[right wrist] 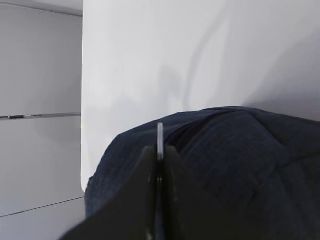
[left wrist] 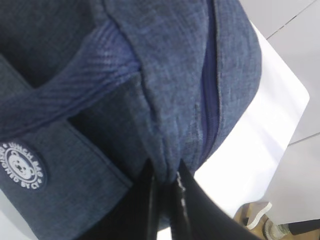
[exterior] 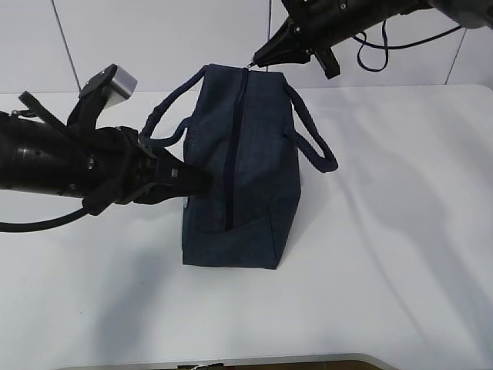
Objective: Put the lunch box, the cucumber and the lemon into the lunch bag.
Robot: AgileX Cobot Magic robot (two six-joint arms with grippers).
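Observation:
The dark navy lunch bag (exterior: 239,166) lies on the white table with its zipper (exterior: 231,146) closed along the top. My left gripper (exterior: 202,179) is shut on a fold of the bag's fabric (left wrist: 167,167) at its left side. My right gripper (exterior: 254,60) is at the bag's far end, shut on the metal zipper pull (right wrist: 160,141). The bag also fills the lower right wrist view (right wrist: 240,165). The lunch box, the cucumber and the lemon are out of view.
The bag's two loop handles (exterior: 312,139) hang to either side. A round logo patch (left wrist: 22,165) shows on the bag's side. The white table (exterior: 400,231) ends at a tiled wall behind.

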